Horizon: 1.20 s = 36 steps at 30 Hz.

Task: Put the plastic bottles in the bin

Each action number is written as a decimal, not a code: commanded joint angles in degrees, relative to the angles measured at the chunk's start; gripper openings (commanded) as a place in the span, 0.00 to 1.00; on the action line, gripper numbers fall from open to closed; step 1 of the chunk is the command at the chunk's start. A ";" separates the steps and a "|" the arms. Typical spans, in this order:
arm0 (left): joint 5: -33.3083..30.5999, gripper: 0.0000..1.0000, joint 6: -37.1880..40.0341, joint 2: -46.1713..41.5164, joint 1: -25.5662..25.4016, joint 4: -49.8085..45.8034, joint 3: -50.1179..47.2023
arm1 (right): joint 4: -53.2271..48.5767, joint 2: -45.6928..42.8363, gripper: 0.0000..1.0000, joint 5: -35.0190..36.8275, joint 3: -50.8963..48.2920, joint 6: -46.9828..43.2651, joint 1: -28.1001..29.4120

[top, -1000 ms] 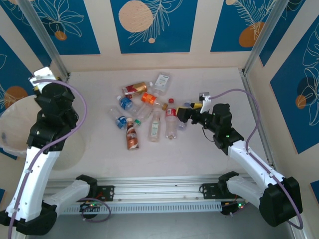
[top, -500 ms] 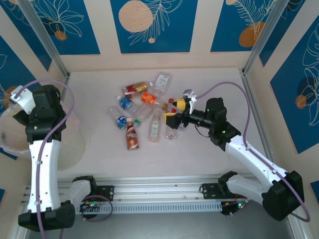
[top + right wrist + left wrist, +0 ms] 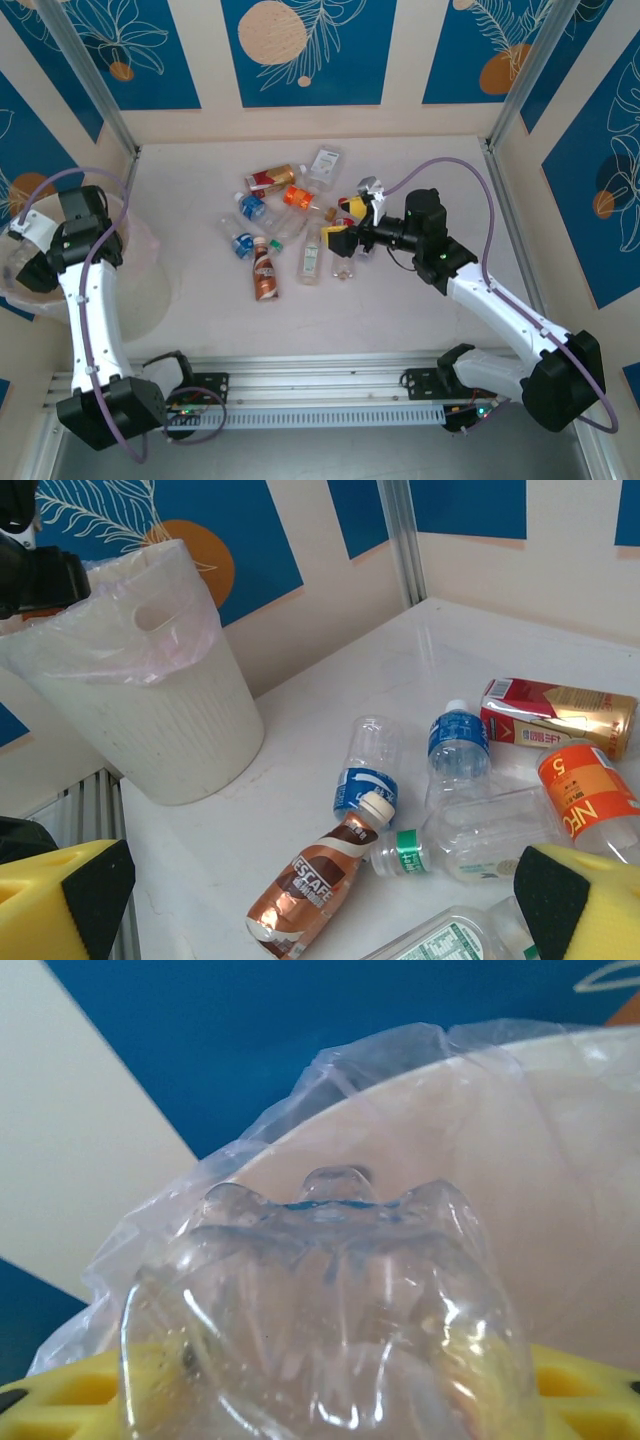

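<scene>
Now left fingers (image 3: pixel 80 1392) flank clear bottle (image 3: pixel 330 1310) over bin (image 3: pixel 560 1140), grip unclear; right fingers (image 3: pixel 30 900) wide open near bottles (image 3: pixel 320 885).

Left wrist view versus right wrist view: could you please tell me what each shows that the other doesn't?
Left wrist: the base of a clear bottle, close up between the yellow fingers of the left gripper. Right wrist: the open right gripper over bottles lying on the table, among them a brown Nescafe bottle and an orange-labelled bottle. Both: the bin with its clear liner.
</scene>
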 commanded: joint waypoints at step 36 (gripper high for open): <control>65.85 1.00 -0.40 -3.20 -26.29 29.49 1.98 | -24.28 21.01 0.85 34.37 4.38 27.47 -7.77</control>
